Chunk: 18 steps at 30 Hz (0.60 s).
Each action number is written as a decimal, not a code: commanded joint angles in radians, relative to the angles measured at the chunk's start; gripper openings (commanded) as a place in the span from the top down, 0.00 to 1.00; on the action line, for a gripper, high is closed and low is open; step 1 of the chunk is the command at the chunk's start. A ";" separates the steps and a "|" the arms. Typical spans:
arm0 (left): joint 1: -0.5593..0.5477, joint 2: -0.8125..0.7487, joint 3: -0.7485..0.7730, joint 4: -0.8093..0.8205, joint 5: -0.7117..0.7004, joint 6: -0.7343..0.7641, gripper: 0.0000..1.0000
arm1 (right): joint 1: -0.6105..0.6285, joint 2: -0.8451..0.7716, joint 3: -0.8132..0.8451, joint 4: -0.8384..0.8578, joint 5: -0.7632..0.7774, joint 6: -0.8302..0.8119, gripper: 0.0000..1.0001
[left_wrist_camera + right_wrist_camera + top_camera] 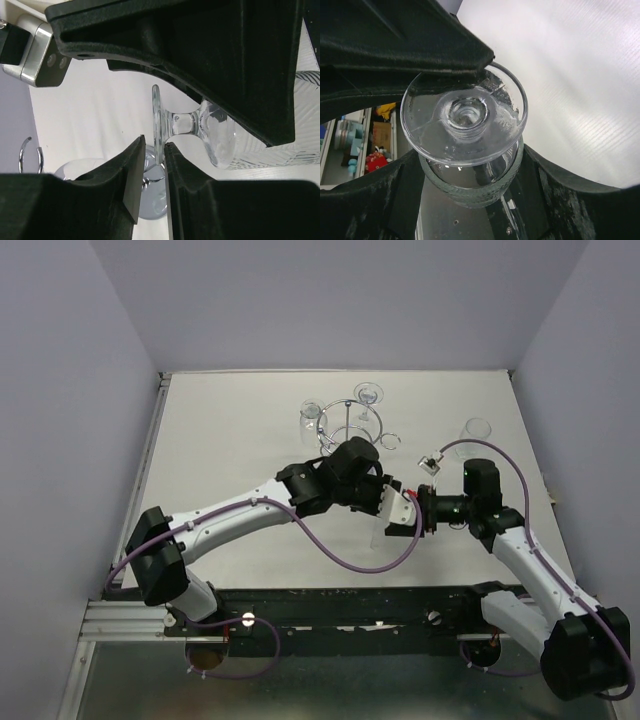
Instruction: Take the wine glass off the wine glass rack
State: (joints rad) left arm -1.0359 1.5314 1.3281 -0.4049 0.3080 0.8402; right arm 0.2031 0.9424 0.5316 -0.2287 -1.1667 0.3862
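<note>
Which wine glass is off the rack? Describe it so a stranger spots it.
Find the chrome wine glass rack at the far middle of the table, then come nearer to where the hands meet. The wine glass lies sideways midair there, bowl in the right hand, foot at the left hand; every other glass hangs on the rack or sits on the table.

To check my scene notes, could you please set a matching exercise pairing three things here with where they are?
Things: 1 wine glass rack; 2 held wine glass; 3 lone glass.
Places: A in the right fingers; B right of the rack, standing alone; C far middle of the table.
Pairs: 1-C, 2-A, 3-B.
</note>
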 commanded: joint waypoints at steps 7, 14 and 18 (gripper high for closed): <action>0.011 0.048 0.089 -0.097 0.085 0.077 0.84 | 0.007 -0.001 0.016 0.077 -0.021 0.037 0.59; 0.028 0.108 0.187 -0.232 0.180 -0.004 1.00 | 0.004 -0.030 0.099 -0.099 0.093 -0.107 0.04; 0.042 0.102 0.192 -0.235 0.221 -0.093 1.00 | 0.004 -0.063 0.240 -0.334 0.226 -0.312 0.00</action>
State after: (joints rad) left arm -1.0069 1.6375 1.4830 -0.6025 0.4171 0.8410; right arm 0.2031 0.9287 0.6289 -0.3508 -1.0763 0.2874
